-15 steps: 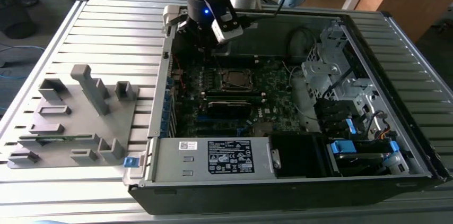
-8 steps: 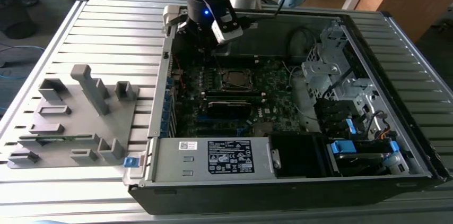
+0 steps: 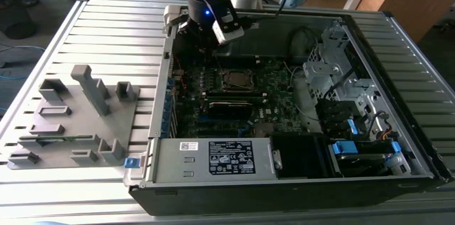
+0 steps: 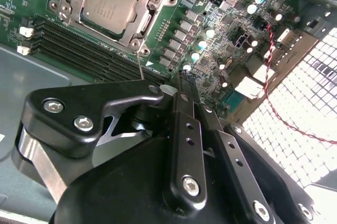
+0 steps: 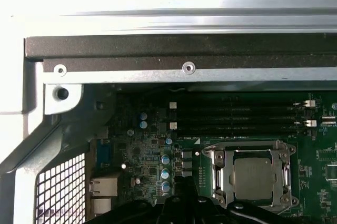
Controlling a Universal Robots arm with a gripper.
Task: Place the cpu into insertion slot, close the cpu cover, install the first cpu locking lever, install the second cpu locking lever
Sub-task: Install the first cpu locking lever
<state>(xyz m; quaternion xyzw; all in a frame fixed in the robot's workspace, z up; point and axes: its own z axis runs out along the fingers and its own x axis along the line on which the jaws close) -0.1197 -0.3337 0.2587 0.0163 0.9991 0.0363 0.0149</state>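
Cpu [image 4: 108,0] lies flat in the insertion slot [image 5: 251,145] on the green board [image 4: 221,24]. The cover [image 4: 70,4] seems to be folded down around it, so the chip's grey top shows through the window.

In the second wrist view a thin wire lever [image 4: 139,63] runs out from the slot's corner toward the gripper [image 4: 183,83]. The black fingers are drawn together with no gap at the tips and nothing visibly between them. The tips hang just beside the lever's free end, and I cannot tell whether they touch it.

Judging from this, the step in hand is the first locking lever. It probably goes best with the closed tips used as a blunt pusher, set on the lever near its free end, where the bar gives most leverage. The push likely needs to be steady, swinging with the lever about its pivot so that the wire does not spring off. The small round capacitors [image 4: 202,45] and the long memory slots [image 4: 73,42] crowd the path, so the approach should be narrow.
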